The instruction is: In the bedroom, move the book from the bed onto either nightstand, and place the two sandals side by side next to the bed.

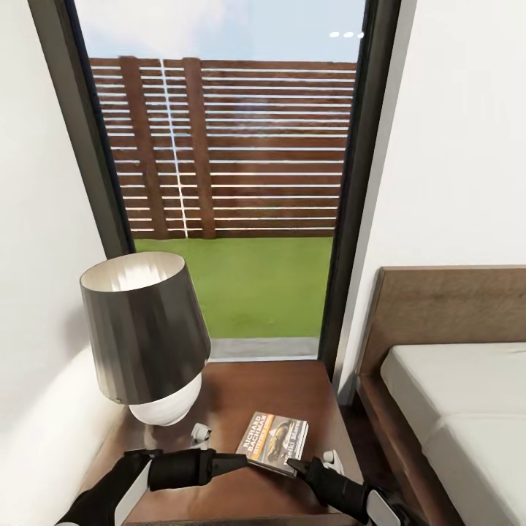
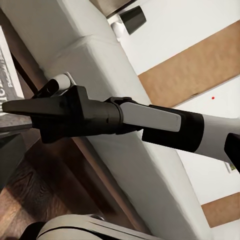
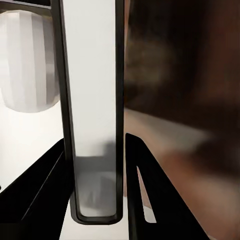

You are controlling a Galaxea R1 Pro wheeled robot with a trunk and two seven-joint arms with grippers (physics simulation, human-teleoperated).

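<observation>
**A:** Where do we find the book?

**B:** It sits between the fingers of our right pincer, caught at the corner nearest us. The rest of it stretches away from the fingertips over the glossy top of the nightstand. Its cover faces up, with the white lettering and the orange band showing.

**A:** And how does that pincer stand?

**B:** Narrow. From the right wrist we see the book edge-on, a pale slab with dark borders. One black finger lies close against each side of it. As far as we can tell, it is clamped on the book.

**A:** What of our left pincer?

**B:** It points across toward the right one, with its tip just beside the book's near edge. From the head it reads as one dark wedge, so we cannot tell whether its fingers are parted or together.

**A:** What lies around the two pincers?

**B:** Beyond the left pincer stands a lamp with a dark shade and a white base. A small white object lies between the lamp and that pincer. Another lies just beside the right pincer, on its outer side. Further out on that side is the bed, with its brown frame and bare off-white mattress. Straight ahead of both pincers, past the nightstand, a tall window shows a slatted fence and grass
</observation>
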